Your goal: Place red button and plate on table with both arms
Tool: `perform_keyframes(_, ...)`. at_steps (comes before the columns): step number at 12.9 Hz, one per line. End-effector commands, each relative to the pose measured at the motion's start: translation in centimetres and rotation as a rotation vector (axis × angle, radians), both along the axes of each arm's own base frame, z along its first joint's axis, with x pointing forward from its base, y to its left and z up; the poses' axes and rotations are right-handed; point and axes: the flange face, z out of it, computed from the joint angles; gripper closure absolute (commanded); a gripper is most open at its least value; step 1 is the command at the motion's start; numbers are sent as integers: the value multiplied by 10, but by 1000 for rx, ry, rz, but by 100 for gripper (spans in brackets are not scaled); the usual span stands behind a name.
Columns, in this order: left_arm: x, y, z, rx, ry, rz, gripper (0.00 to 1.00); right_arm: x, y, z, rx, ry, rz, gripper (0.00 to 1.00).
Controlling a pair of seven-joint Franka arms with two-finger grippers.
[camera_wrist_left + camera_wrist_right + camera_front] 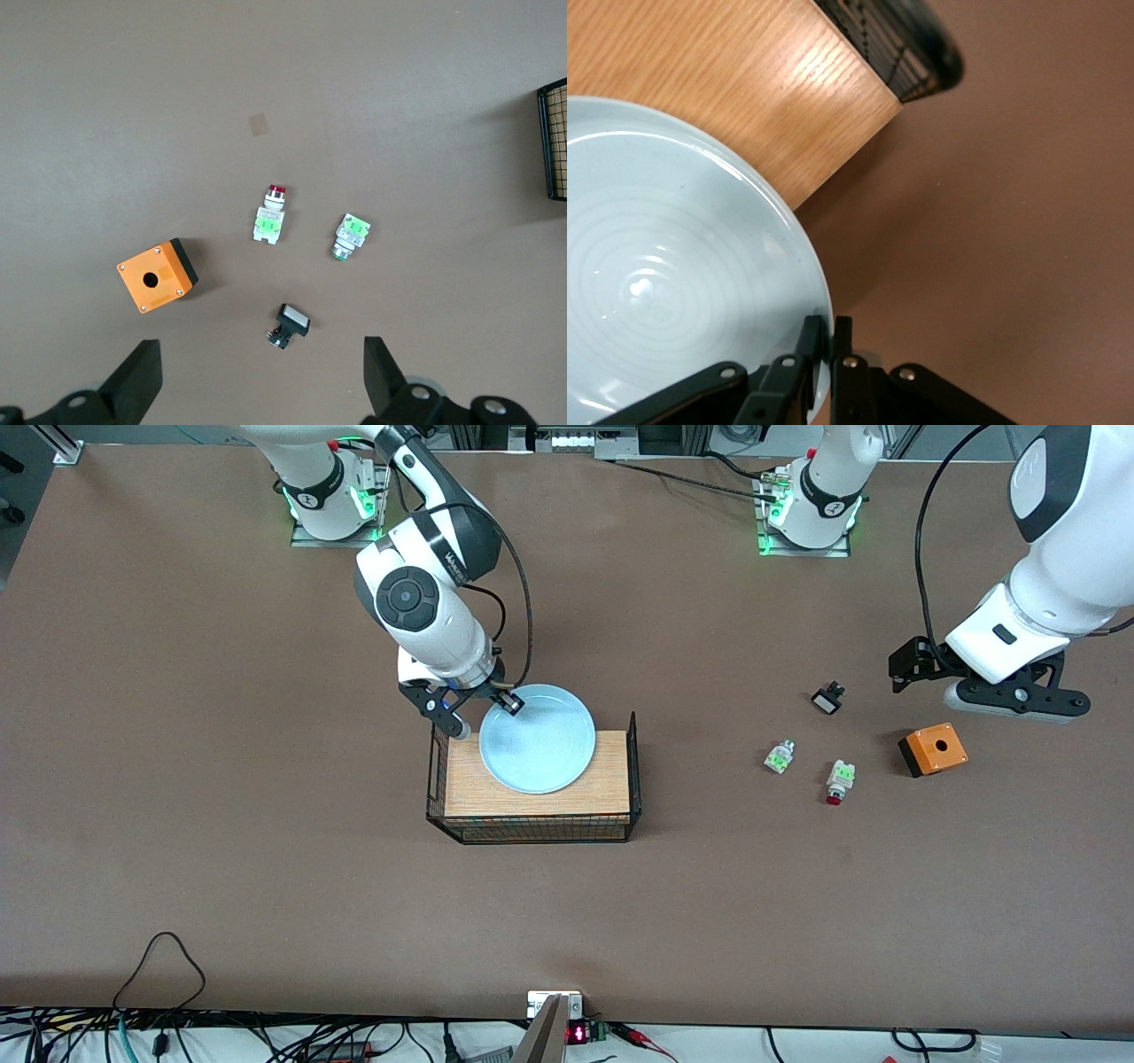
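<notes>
The pale blue plate point(537, 738) lies on the wood top of the wire rack point(532, 828), and its rim overhangs the top's edge. My right gripper point(512, 704) is shut on that rim, one finger inside and one outside, as the right wrist view point(828, 332) shows with the plate point(664, 266). The red button point(836, 781) lies on the brown table point(221, 824) toward the left arm's end. My left gripper point(1017, 701) is open and empty, up over the table beside the small parts. The left wrist view shows the red button point(270, 217) ahead of the open left gripper point(261, 354).
A white-green part without a red cap point(779, 756) point(351, 235) lies beside the button. A small black-and-white part point(827, 699) point(290, 324) lies farther from the camera. An orange box with a hole point(933, 750) point(157, 275) stands under the left gripper's side.
</notes>
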Motion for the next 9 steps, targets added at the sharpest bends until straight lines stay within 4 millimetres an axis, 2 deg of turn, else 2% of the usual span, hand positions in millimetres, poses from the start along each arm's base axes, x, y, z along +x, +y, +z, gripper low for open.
perform_keyframes(1,0,2,-3,-13,-3,-17,0,-13,-3,30,-10,17,32,95)
perform_keyframes(3,6,4,-2,-17,-6,-12,0,-20,-5,55,-2,21,61,98)
perform_keyframes(5,6,4,-2,-17,-6,-12,0,-27,-15,92,48,34,93,100)
perform_keyframes(8,2,2,-4,-14,26,-13,0,-23,-51,130,55,20,198,100)
perform_keyframes(9,1,0,-5,-18,31,-17,0,-17,-73,142,56,15,237,100)
